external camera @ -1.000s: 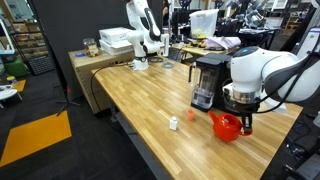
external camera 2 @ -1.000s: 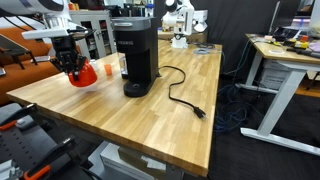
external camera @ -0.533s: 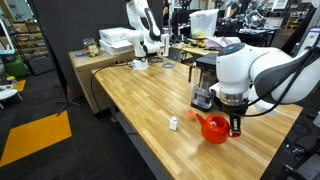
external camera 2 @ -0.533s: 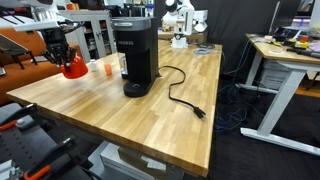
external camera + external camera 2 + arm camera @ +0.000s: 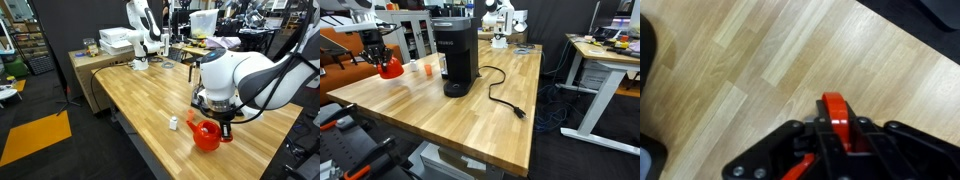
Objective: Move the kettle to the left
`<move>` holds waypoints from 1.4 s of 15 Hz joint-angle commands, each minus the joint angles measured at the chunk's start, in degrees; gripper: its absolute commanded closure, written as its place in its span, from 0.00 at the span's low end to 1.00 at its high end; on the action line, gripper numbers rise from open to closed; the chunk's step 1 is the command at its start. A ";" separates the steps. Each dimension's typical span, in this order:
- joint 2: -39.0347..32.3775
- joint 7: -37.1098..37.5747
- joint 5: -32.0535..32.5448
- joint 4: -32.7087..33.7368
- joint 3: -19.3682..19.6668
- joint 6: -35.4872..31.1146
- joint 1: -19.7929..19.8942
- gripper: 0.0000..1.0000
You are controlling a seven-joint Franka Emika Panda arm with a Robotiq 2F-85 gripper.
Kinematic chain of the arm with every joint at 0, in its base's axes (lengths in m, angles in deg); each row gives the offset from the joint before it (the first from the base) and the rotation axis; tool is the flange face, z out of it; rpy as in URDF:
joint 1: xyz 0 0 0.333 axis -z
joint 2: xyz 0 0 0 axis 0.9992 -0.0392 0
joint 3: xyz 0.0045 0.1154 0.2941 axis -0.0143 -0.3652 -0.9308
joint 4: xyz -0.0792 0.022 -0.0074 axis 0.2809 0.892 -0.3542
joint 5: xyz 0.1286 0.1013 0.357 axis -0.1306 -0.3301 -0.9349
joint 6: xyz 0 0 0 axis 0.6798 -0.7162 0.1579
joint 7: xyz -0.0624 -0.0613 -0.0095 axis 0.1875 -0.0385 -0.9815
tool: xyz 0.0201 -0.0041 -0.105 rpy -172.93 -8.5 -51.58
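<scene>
Kettle [image 5: 205, 134]: small, squat, bright red-orange, with a rounded body and a looped handle [image 5: 835, 112] on the side. It is held just above the near edge of the wooden table [image 5: 130, 90], under the white arm [image 5: 240, 80] and near a tiny white object [image 5: 173, 123]. The gripper [image 5: 222, 124] comes down on it from above, its jaws clamped on the handle. The base is lifted clear of the wood. In an exterior view the arm's bulk fills the area behind the kettle, and the spout points toward the white object. In an exterior view from the opposite end, the kettle [image 5: 390, 68] appears at a far corner of the table, well apart from the tall black coffee maker [image 5: 453, 58]. A small pale object [image 5: 427, 69] lies between the two. The same view shows the black cord [image 5: 502, 98] trailing from the machine across the boards toward the table edge. The wrist view alone shows the grip up close: the red loop stands upright between the black fingers [image 5: 790, 150], with bare planks beyond; the kettle's body and spout are hidden there.
</scene>
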 commanded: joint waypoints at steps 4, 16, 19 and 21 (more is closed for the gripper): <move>-3.46 -0.21 -0.12 4.67 -1.01 3.76 -1.93 0.96; -6.53 -2.62 -1.56 7.64 -2.41 5.03 -3.02 0.96; -7.24 -3.21 -2.08 8.06 -3.31 5.54 -3.26 0.96; -7.39 -3.54 -2.46 8.28 -3.65 5.76 -3.34 0.96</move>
